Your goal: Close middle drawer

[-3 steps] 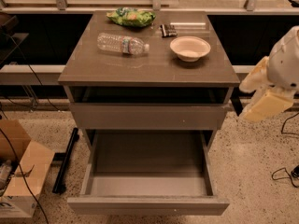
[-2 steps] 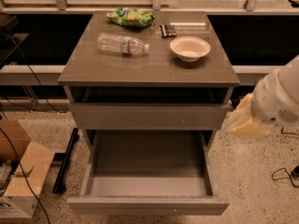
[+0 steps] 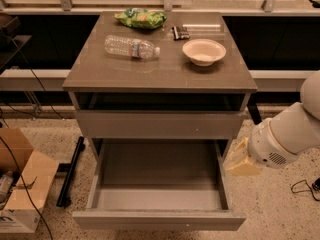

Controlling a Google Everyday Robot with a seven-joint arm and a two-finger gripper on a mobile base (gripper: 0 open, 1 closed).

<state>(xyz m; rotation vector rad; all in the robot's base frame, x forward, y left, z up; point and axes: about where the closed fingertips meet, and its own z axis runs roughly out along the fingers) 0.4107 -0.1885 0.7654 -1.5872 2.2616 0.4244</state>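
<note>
The middle drawer [image 3: 159, 219] is pulled far out of the grey-brown cabinet, its plain flat front near the bottom of the view and its grey tray inside empty. The matching upper drawer front [image 3: 159, 125] above it is shut. My gripper [image 3: 241, 160] hangs at the end of the white arm, right beside the open drawer's right side wall, about halfway along it. It looks pale yellow from here.
On the cabinet top [image 3: 100, 74] lie a plastic water bottle [image 3: 131, 47], a green chip bag [image 3: 141, 18], a white bowl [image 3: 204, 51] and a small dark packet [image 3: 180, 32]. A cardboard box stands on the floor at left, with cables and a black bar.
My arm has swung down and to the left, from beside the cabinet's upper right to the open drawer's right side. The drawer has not moved.
</note>
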